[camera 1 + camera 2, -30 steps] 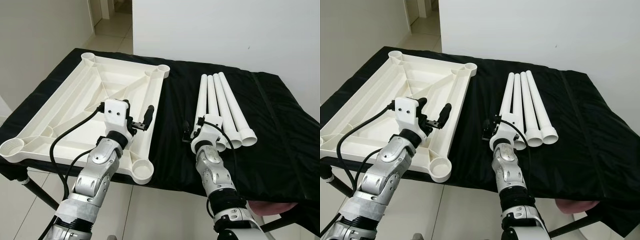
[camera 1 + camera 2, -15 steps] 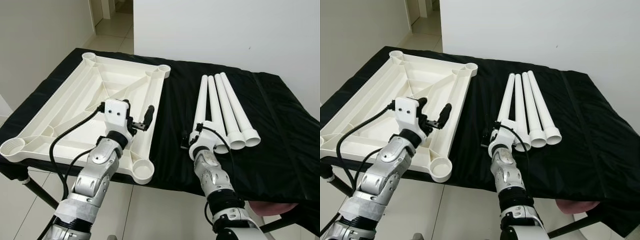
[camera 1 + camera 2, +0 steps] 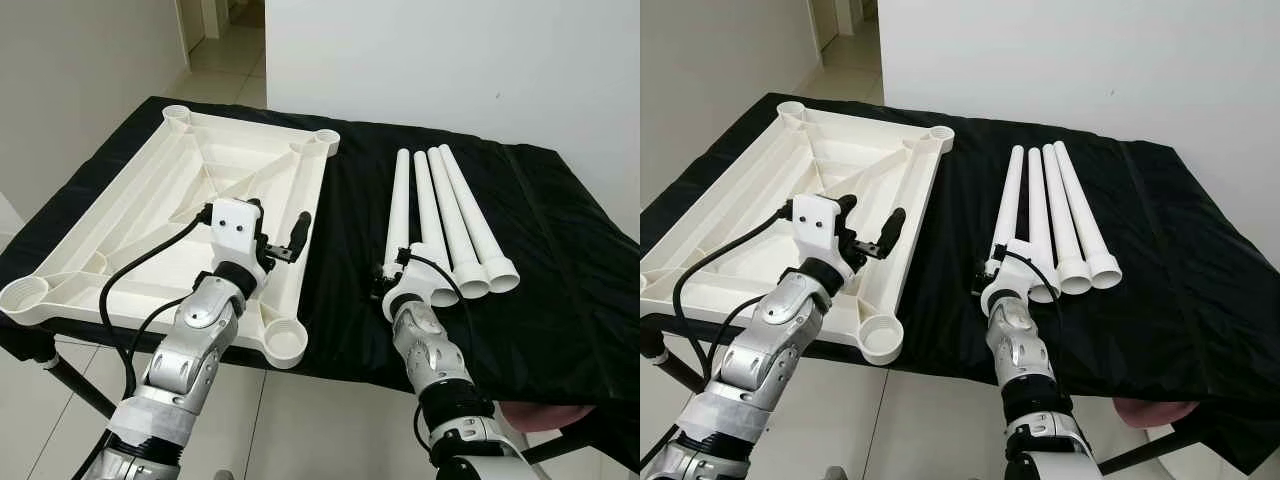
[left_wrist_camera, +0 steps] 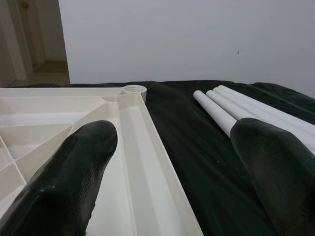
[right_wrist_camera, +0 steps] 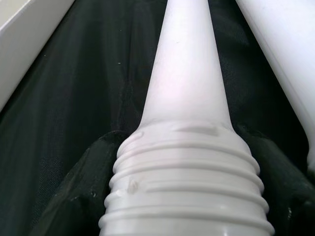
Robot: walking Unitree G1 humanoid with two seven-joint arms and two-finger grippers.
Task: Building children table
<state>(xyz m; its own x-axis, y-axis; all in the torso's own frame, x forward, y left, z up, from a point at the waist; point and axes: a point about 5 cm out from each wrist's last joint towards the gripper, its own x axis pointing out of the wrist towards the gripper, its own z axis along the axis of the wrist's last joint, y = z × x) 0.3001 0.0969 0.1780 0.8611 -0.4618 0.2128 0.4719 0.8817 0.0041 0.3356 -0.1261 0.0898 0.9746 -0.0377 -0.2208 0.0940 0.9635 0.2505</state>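
A white plastic tabletop [image 3: 130,215] lies upside down on the left of the black-covered table [image 3: 560,280], with a round leg socket [image 3: 284,343] at each corner. Four white legs [image 3: 455,215] lie side by side on the right. My right gripper [image 3: 392,275] is shut on the threaded end of the leftmost leg [image 5: 184,98], and black fingers [image 5: 74,196] press both sides of the thread. My left gripper [image 3: 280,235] hovers open over the tabletop's right rim [image 4: 147,147], with nothing between its fingers [image 4: 74,172].
The table's near edge runs just under both forearms, with tiled floor [image 3: 320,440] below. A white wall [image 3: 450,60] stands behind the table and a doorway [image 3: 215,30] opens at the back left. A pinkish shape [image 3: 540,415] shows under the near right corner.
My right gripper moved down and then closed around the leftmost leg's threaded end. The left arm has stayed where it was.
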